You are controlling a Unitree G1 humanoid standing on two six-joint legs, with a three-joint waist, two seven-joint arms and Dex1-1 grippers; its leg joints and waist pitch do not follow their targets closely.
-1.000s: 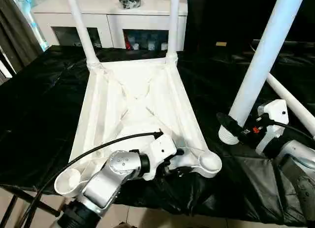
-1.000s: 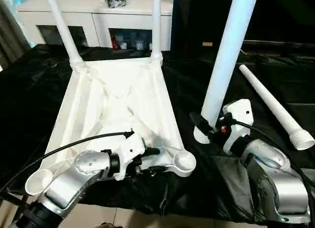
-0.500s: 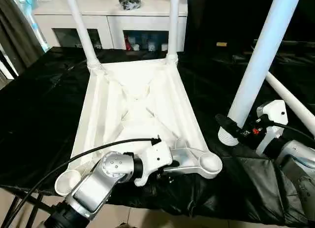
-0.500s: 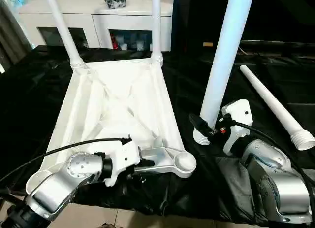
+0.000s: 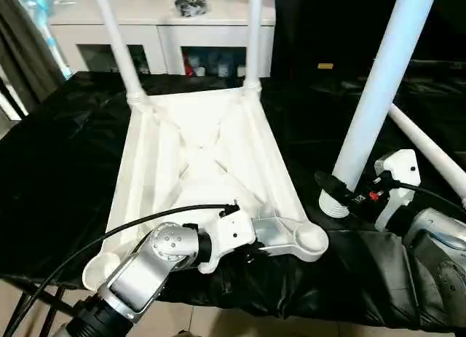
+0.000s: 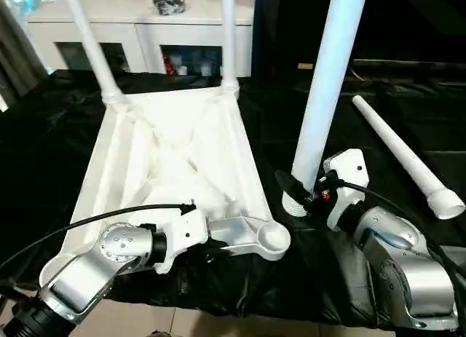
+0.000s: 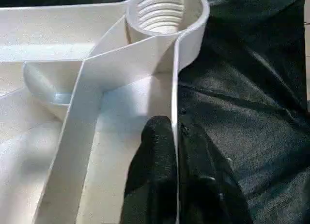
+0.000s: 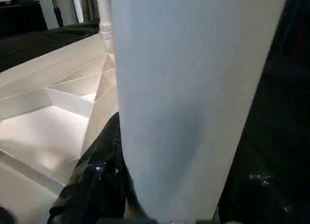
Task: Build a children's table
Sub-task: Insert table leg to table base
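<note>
Drawing back toward the near edge, the left gripper (image 7: pixel 175 151) is clamping the tabletop (image 5: pixel 196 162) rim while the right gripper (image 5: pixel 341 193) is grasping an upright leg (image 5: pixel 378 89), needing alignment over the near-right socket (image 5: pixel 309 241).

**Where my four cameras sit**

My two head eyes look forward and down from just above my forearms, a little apart, sharing the upturned children's table (image 5: pixel 204 155) on the black-covered tabletop (image 5: pixel 58 169). My left wrist camera looks along my left claw (image 7: pixel 174 151), very near a threaded corner socket (image 7: pixel 162 13). My right wrist camera sits tight against the held leg (image 8: pixel 193 103), with the ribbed underside beyond.
</note>
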